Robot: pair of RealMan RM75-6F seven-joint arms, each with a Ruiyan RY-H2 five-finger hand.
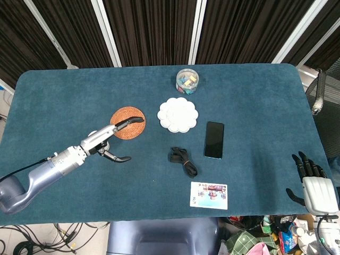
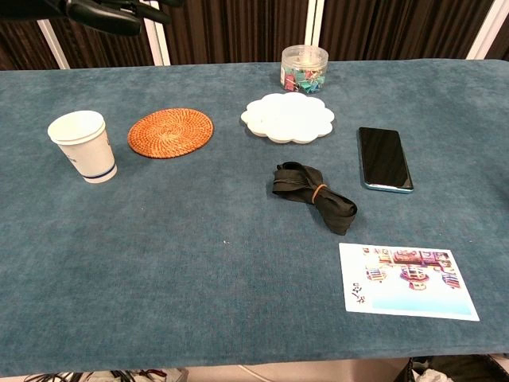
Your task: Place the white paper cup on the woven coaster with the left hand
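The white paper cup (image 2: 83, 147), with a blue band near its base, stands upright on the blue cloth to the left of the round woven coaster (image 2: 170, 132). They are a short gap apart. In the head view my left hand (image 1: 114, 137) hangs above that spot and hides the cup, its fingers stretched over the left edge of the coaster (image 1: 130, 121). In the chest view the left hand (image 2: 111, 12) sits at the top edge, well above the cup, holding nothing. My right hand (image 1: 312, 178) is off the table's right front corner, fingers spread and empty.
A clear jar of coloured clips (image 1: 187, 81) stands at the back. A white scalloped plate (image 1: 178, 114) lies right of the coaster, then a dark phone (image 1: 214, 139). A black strap (image 1: 183, 161) and a printed card (image 1: 209, 195) lie nearer the front edge.
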